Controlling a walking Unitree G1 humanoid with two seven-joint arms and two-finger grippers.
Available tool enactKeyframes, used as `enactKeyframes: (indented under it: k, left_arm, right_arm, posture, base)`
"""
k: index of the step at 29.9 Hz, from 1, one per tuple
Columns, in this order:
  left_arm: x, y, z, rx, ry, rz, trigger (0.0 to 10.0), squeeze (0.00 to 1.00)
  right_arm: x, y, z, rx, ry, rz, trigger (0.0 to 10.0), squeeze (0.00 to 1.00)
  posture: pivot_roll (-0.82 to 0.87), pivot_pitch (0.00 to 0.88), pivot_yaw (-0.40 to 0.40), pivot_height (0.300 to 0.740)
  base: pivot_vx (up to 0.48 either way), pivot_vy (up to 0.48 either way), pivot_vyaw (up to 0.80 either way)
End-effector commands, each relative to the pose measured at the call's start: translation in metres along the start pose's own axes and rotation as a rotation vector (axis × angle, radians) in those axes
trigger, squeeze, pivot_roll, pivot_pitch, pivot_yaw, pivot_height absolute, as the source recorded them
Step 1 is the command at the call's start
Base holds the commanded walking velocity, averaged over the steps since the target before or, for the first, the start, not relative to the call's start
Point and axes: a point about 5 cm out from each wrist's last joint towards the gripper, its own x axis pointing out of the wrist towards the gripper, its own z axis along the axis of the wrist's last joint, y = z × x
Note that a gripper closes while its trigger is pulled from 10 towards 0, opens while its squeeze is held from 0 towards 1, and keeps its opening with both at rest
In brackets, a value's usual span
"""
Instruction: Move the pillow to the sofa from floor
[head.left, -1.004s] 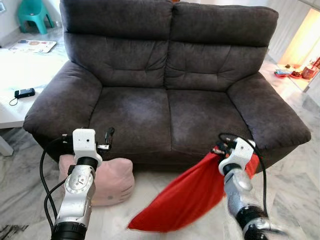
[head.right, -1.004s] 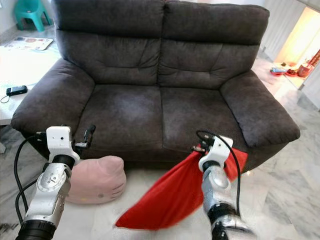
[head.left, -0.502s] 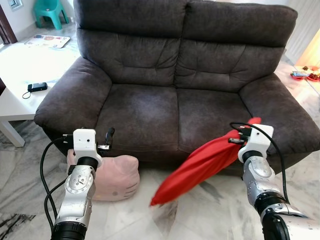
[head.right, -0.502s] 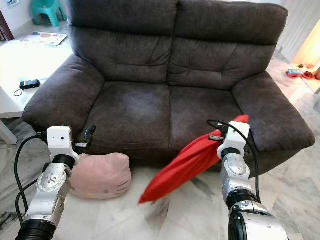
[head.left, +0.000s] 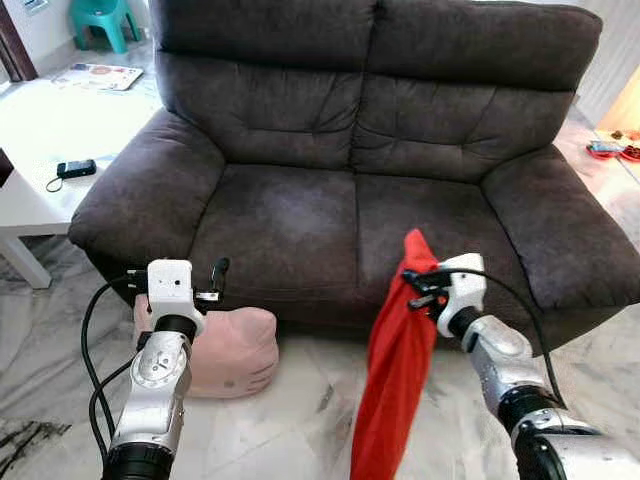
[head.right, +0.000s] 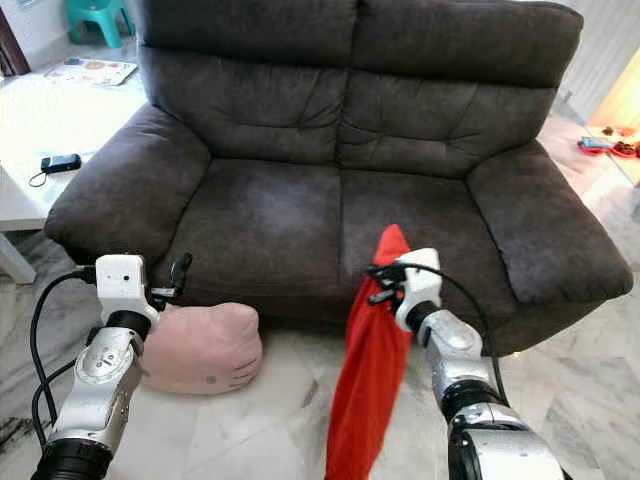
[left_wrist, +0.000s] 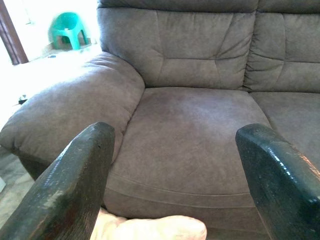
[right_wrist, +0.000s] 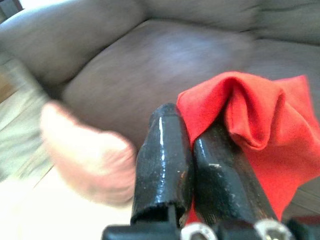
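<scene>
Right end effector (head.left: 418, 290) clamped on a red pillow cover (head.left: 395, 380), which hangs limp, lower centre, before the dark sofa (head.left: 380, 180) (pinched at its top so it clears the floor). Left end effector (left_wrist: 175, 165) open, idle above the pink cat-face pillow (head.left: 225, 350), lower left on the floor.

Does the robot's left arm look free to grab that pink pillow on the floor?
Probably yes. The left end effector hovers open just above the pink pillow, which lies on the floor against the sofa, with nothing between them. The right end effector is busy holding a red cloth.
</scene>
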Motion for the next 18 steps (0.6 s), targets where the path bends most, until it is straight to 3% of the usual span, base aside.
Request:
enactKeyframes:
  k: [1,9,13,15,18]
  left_arm:
    - [0.002,-0.003,0.003,0.003,-0.011,-0.012,10.0,0.00]
    - [0.002,-0.003,0.002,0.000,-0.007,-0.014,10.0,0.00]
    - [0.002,-0.002,0.002,0.000,-0.006,-0.014,10.0,0.00]
    - [0.002,-0.002,0.001,0.002,-0.005,-0.016,10.0,0.00]
    - [0.002,-0.002,0.001,0.001,-0.004,-0.016,10.0,0.00]
  right_arm:
    - [0.005,0.005,0.017,-0.054,-0.061,0.089,10.0,0.00]
    - [-0.004,0.026,-0.010,-0.042,0.067,0.345,10.0,0.00]
    - [-0.006,0.027,-0.013,-0.065,0.089,0.364,10.0,0.00]
    - [-0.008,0.036,-0.017,-0.044,0.111,0.464,10.0,0.00]
    - [-0.008,0.038,-0.017,-0.049,0.115,0.472,10.0,0.00]
  posture:
    - [0.12,0.000,-0.094,0.740]
    - [0.12,0.000,-0.093,0.740]
    - [0.12,0.000,-0.093,0.740]
    - [0.12,0.000,-0.093,0.740]
    - [0.12,0.000,-0.094,0.740]
  base:
    - [0.000,0.000,0.00]
    - [0.000,0.000,0.00]
    - [0.000,0.000,0.00]
    - [0.000,0.000,0.00]
    - [0.000,0.000,0.00]
